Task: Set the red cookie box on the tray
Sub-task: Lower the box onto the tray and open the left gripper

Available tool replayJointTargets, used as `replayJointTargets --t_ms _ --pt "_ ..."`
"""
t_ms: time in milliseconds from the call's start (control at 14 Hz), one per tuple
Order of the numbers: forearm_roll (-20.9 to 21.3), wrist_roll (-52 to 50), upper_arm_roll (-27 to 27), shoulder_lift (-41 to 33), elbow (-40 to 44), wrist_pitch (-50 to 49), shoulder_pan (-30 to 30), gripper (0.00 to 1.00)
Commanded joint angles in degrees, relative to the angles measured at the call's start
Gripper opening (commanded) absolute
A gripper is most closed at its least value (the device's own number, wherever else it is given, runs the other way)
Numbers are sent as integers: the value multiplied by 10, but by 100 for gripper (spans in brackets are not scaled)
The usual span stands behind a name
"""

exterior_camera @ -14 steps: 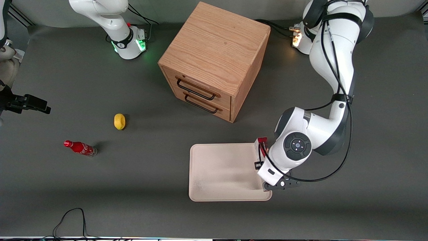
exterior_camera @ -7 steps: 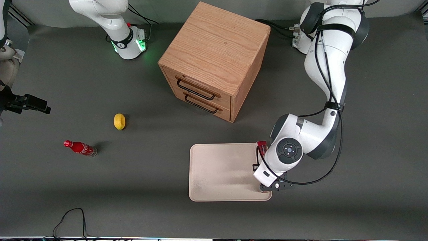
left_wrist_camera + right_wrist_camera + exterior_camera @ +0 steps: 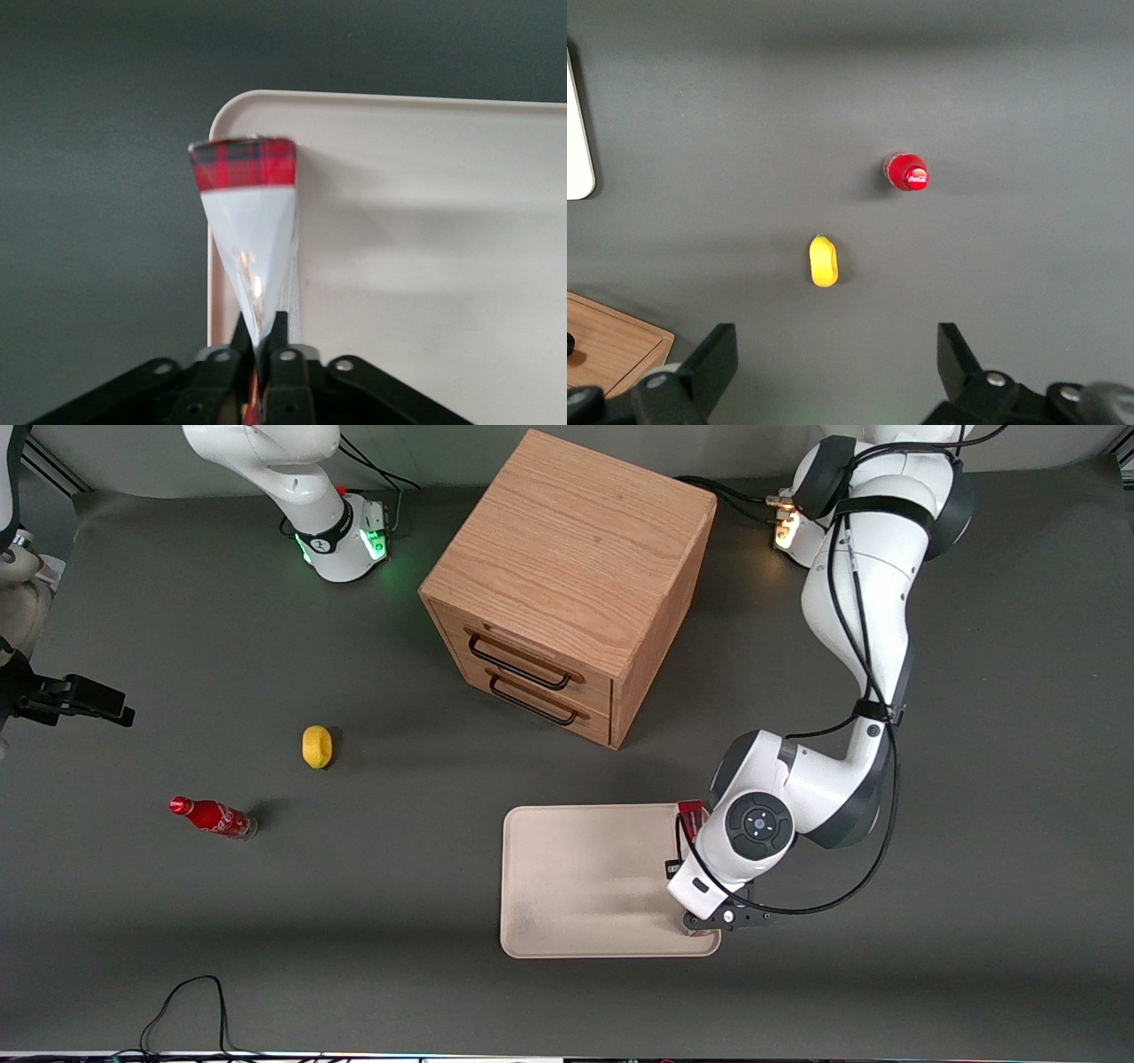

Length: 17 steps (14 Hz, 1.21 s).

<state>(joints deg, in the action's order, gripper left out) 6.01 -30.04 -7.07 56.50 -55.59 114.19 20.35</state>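
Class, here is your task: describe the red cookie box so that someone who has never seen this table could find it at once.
Start at the wooden drawer cabinet; nearer the front camera lies the cream tray. At the tray's edge toward the working arm, the gripper is shut on the red cookie box. It is a flat carton with a red tartan end and a pale face, unlike the round red soda bottle toward the parked arm's end.
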Motion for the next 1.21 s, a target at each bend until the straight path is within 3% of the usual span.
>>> replayJointTargets --t_ms 0,429,786,1143 --pt "11 0 2 -9 -9 8 4 100" --pt "12 -26 3 -47 -8 -29 0 100" --pt "13 -40 3 -162 -2 -178 -2 100" --pt "15 -85 -1 -255 -3 -264 6 100"
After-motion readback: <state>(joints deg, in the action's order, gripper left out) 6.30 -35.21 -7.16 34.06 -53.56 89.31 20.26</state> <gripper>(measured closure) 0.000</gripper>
